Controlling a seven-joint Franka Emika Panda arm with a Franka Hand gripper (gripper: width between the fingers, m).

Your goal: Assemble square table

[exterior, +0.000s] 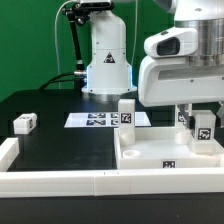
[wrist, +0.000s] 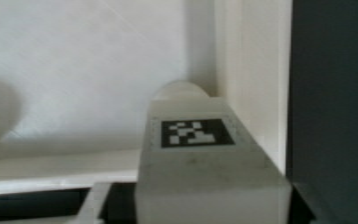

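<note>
The white square tabletop (exterior: 150,160) lies like a tray at the exterior view's right front. One white tagged leg (exterior: 127,112) stands upright at its far left corner. Another leg (exterior: 24,123) lies loose on the black table at the left. My gripper (exterior: 201,122) hangs over the tabletop's near right corner and is shut on a third tagged leg (exterior: 203,129), held upright with its lower end at the tray. In the wrist view this leg (wrist: 202,160) fills the gap of my gripper (wrist: 202,216), beside the tray's white wall (wrist: 247,60).
The marker board (exterior: 92,119) lies flat behind the tabletop, in front of the robot base (exterior: 105,60). Long white bars (exterior: 60,181) run along the front and left edges of the black table.
</note>
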